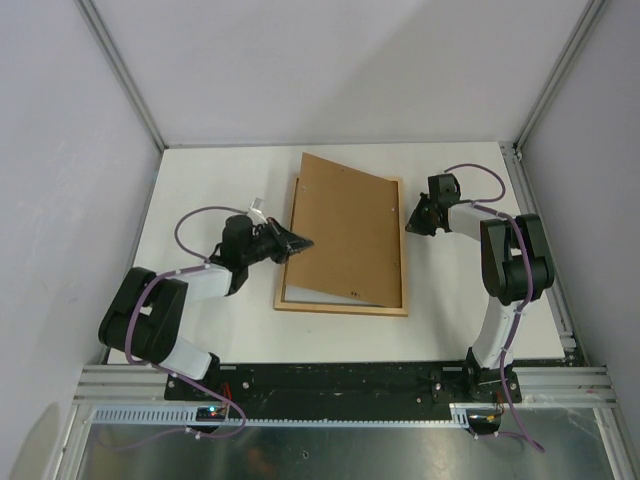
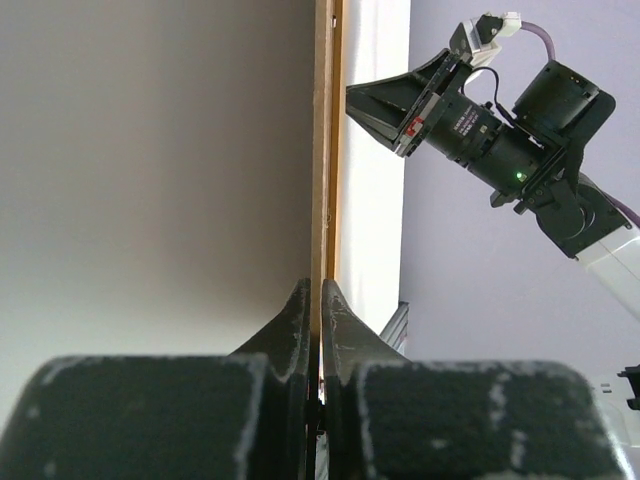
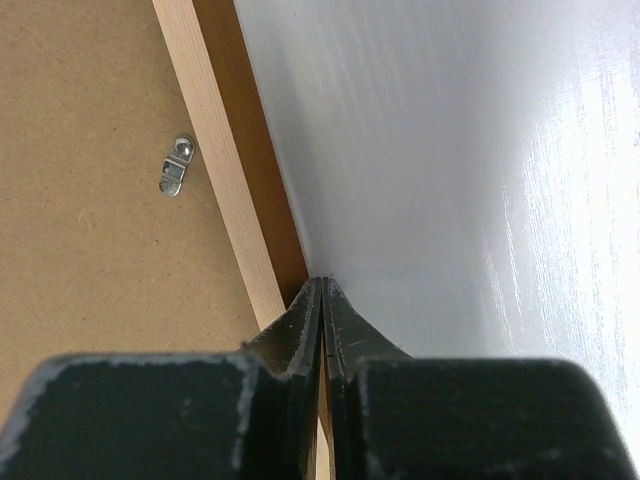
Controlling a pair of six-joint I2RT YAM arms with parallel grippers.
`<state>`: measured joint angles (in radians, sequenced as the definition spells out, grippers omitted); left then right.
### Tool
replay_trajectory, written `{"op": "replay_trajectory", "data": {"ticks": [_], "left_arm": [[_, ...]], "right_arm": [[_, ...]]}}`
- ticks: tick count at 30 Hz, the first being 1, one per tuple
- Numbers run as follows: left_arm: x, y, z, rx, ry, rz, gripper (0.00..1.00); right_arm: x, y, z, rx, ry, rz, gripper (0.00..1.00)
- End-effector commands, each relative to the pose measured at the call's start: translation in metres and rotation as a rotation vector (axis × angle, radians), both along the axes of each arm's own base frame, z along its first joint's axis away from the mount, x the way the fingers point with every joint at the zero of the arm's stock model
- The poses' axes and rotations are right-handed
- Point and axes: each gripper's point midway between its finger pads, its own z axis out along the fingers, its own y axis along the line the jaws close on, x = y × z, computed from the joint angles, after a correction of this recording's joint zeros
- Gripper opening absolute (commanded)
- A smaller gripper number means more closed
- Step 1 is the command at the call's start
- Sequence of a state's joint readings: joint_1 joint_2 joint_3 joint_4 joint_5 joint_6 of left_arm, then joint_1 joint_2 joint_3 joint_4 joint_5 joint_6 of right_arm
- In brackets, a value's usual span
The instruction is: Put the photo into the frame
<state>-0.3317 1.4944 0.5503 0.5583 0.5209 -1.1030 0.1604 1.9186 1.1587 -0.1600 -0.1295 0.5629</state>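
Note:
The frame (image 1: 340, 308) lies back-up on the white table. The brown backing board (image 1: 345, 230) lies skewed over it, with its left side raised. My left gripper (image 1: 303, 243) is shut on the board's left edge, which shows edge-on in the left wrist view (image 2: 323, 150) running away from the gripper (image 2: 320, 285). My right gripper (image 1: 409, 226) is shut, and its tips (image 3: 322, 282) rest on the table against the outer side of the frame's right rail (image 3: 215, 180). A white sheet (image 1: 300, 293) shows inside the frame under the board's near-left corner. No printed photo face is visible.
A small metal turn clip (image 3: 176, 166) sits on the backing board (image 3: 80, 200) near the right rail. Grey walls enclose the table on three sides. An aluminium rail (image 1: 340, 380) carrying the arm bases runs along the near edge.

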Motion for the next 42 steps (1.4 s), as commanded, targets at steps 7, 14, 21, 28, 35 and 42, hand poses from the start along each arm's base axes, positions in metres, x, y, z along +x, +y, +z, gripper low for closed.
{"op": "replay_trajectory", "data": {"ticks": [7, 14, 21, 28, 35, 42], "left_arm": [[-0.01, -0.013, -0.001, 0.034, -0.051, -0.069, 0.21], [-0.002, -0.008, -0.002, 0.143, -0.06, -0.073, 0.56], [0.013, 0.005, 0.003, 0.309, -0.076, -0.062, 0.76], [0.017, 0.014, -0.009, 0.424, -0.05, -0.07, 0.84], [0.017, 0.013, -0.026, 0.55, -0.037, -0.106, 0.88], [0.021, 0.02, -0.03, 0.724, -0.052, -0.096, 0.89]], "right_arm": [[-0.03, 0.01, -0.02, -0.03, 0.113, 0.065, 0.04], [-0.029, 0.008, -0.01, -0.035, 0.094, 0.072, 0.04], [-0.029, 0.008, -0.004, -0.032, 0.083, 0.076, 0.04], [-0.028, 0.009, -0.001, -0.027, 0.074, 0.079, 0.04], [-0.028, 0.012, -0.001, -0.022, 0.071, 0.088, 0.04], [-0.029, 0.013, -0.002, -0.027, 0.074, 0.094, 0.04]]}}
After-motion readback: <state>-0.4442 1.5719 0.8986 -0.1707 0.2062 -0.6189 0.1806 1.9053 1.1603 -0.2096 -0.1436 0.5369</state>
